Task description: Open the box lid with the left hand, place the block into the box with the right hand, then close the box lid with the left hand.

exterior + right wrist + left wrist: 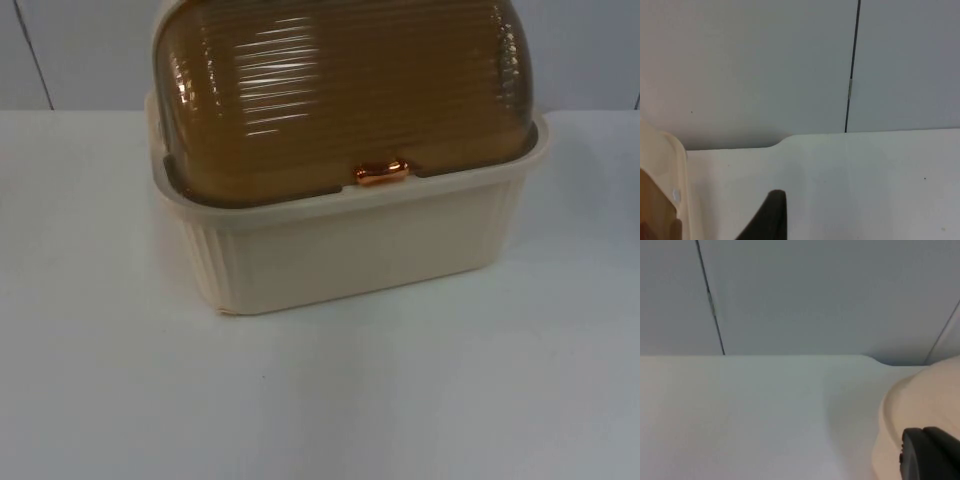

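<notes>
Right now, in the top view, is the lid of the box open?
No, the brown lid sits down on the cream box, its handle at the front rim.

No text, label, brand, number or sign can be read anywhere. The cream box [350, 250] has only plain vertical ribbing on its walls, and its amber lid [340, 90] carries only moulded horizontal ridges; the small copper-coloured latch [381, 173] at the lid's front edge is unmarked. The white surface [320, 400] around the box bears no print, and the grey partition wall [815, 295] behind the box shows only a dark seam line, no lettering.
</notes>
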Controlling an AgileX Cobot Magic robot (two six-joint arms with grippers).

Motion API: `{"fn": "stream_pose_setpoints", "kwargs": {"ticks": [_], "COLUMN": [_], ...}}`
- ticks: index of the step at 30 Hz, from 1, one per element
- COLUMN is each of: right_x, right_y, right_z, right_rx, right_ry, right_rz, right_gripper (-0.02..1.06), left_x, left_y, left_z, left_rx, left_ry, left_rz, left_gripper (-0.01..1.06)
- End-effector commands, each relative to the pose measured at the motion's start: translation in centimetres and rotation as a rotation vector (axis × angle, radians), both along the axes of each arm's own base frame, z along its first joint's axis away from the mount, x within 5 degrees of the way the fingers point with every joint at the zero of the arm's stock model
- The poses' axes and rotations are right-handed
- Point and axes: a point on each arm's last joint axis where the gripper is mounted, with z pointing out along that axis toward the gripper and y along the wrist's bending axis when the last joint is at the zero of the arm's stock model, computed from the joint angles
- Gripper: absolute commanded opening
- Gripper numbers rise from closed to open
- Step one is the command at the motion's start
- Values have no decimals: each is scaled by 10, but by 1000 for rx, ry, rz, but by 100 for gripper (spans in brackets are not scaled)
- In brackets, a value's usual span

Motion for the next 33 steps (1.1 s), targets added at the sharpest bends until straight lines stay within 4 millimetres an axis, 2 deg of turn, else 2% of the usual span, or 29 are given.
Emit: {"fn": "stream_pose_setpoints", "kwargs": {"ticks": [1,7,9,10,11,13,14,20,24,33], "right_x": [0,0,0,0,0,0,0,-1,-1,-4], "right_y": [1,1,1,1,1,1,1,1,1,2], "right_z": [1,1,1,1,1,1,1,0,0,-5], "right_rx": [2,2,2,2,2,2,2,2,2,-9], "right_ry": [-10,-10,-10,-10,-10,-10,-10,-2,-4,64], "right_rz": [4,4,4,4,4,4,4,5,5,17], "right_gripper": [105,105,105,105,105,105,105,105,105,105], "left_x": [-1,2,3,3,3,2,2,-2,-4,-6], "left_y": [2,4,3,3,3,3,3,1,-2,-1], "left_z": [2,8,8,8,8,8,8,9,15,18], "left_rx": [29,51,63,63,62,40,30,-10,-133,-101], "left_ry": [-24,-94,-106,-106,-106,-97,-88,-72,-87,-106], "left_rz": [1,14,10,10,11,16,16,16,42,35], "left_gripper": [0,0,16,16,35,88,103,102,102,102]}}
